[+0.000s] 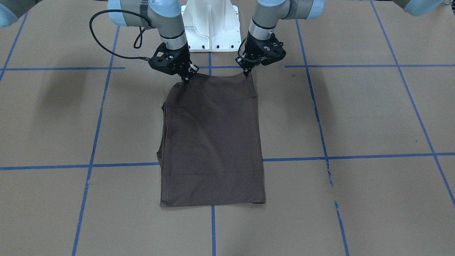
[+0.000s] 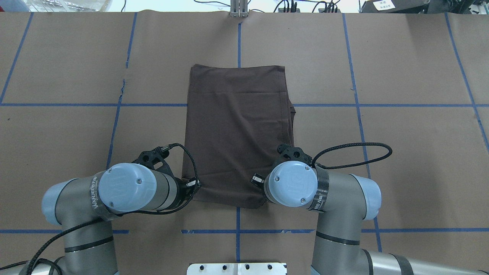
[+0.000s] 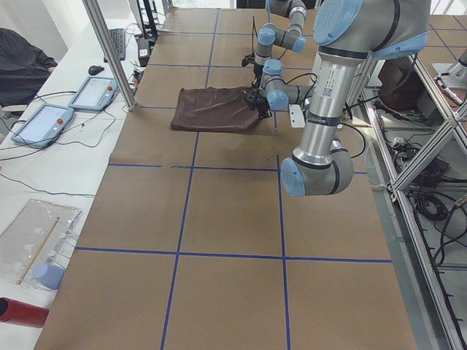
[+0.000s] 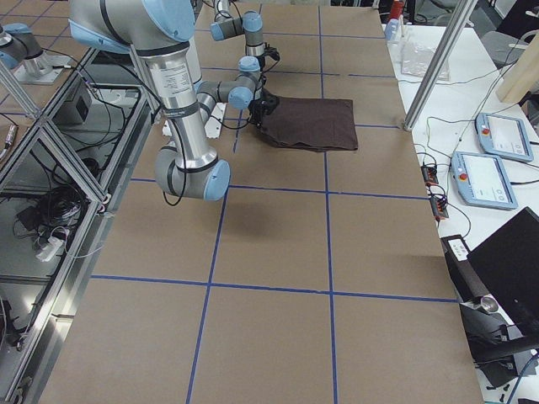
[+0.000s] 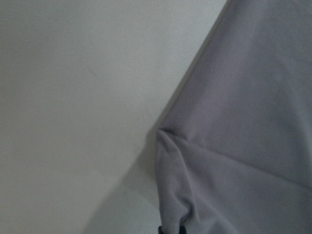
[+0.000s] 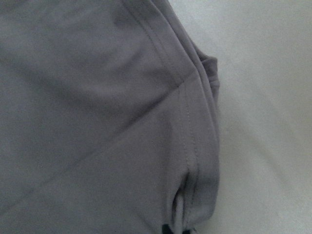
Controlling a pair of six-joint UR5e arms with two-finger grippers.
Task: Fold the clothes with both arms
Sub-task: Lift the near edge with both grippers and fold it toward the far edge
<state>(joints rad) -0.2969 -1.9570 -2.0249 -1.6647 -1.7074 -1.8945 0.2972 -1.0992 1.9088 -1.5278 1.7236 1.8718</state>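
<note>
Garment: dark brown-grey T-shirt (image 1: pixel 213 142), folded into a long rectangle, lying flat on the brown paper-covered counter (image 1: pixel 355 113). Left pincer (image 1: pixel 247 73) and right pincer (image 1: pixel 185 79) each pinch one robot-side corner. Step, as I judge it: end-to-end half-fold. Next I'd raise both corners evenly and carry them toward the far hem.

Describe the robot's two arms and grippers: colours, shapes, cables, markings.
The left arm and right arm are grey-silver tubes with rounded light-blue joint caps. Each wrist wears a black band with white lettering. The left gripper and right gripper are black, with two thin fingers. A black cable loops out from each wrist.
</note>
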